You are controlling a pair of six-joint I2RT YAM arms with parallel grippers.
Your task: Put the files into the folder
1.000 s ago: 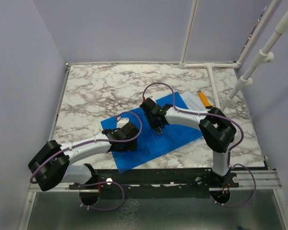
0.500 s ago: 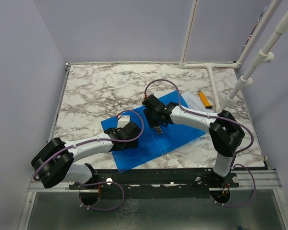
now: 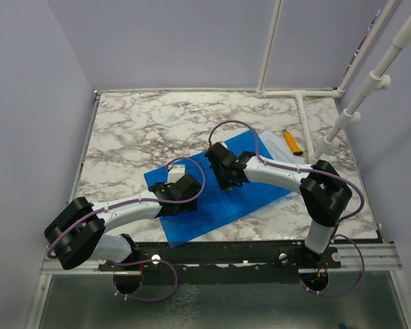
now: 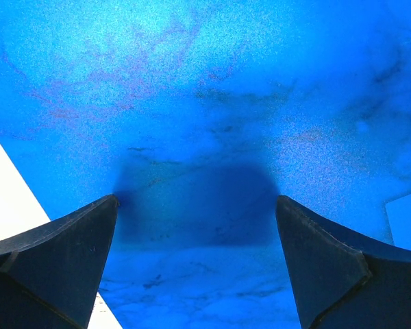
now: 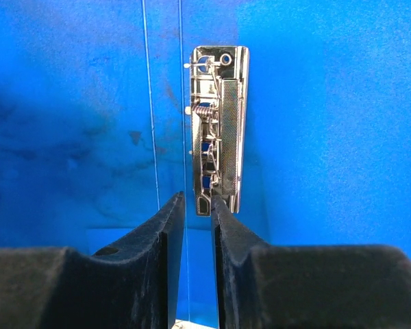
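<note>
From above, the folder (image 3: 212,211) is seen lying open and flat on the marble table (image 3: 137,130), with the files (image 3: 272,142) at its far right corner beside an orange object (image 3: 292,142); the left gripper (image 3: 178,200) and right gripper (image 3: 227,181) are both over the blue surface, hiding part of it. In the left wrist view, the left gripper (image 4: 195,226) is spread wide above the folder (image 4: 205,103) – a blue patch (image 4: 407,219) shows at the right edge. In the right wrist view, the right gripper (image 5: 198,205) is drawn to 1 narrow slit at the near end of the metal clip (image 5: 218,123) – whether anything is pinched cannot be told.
</note>
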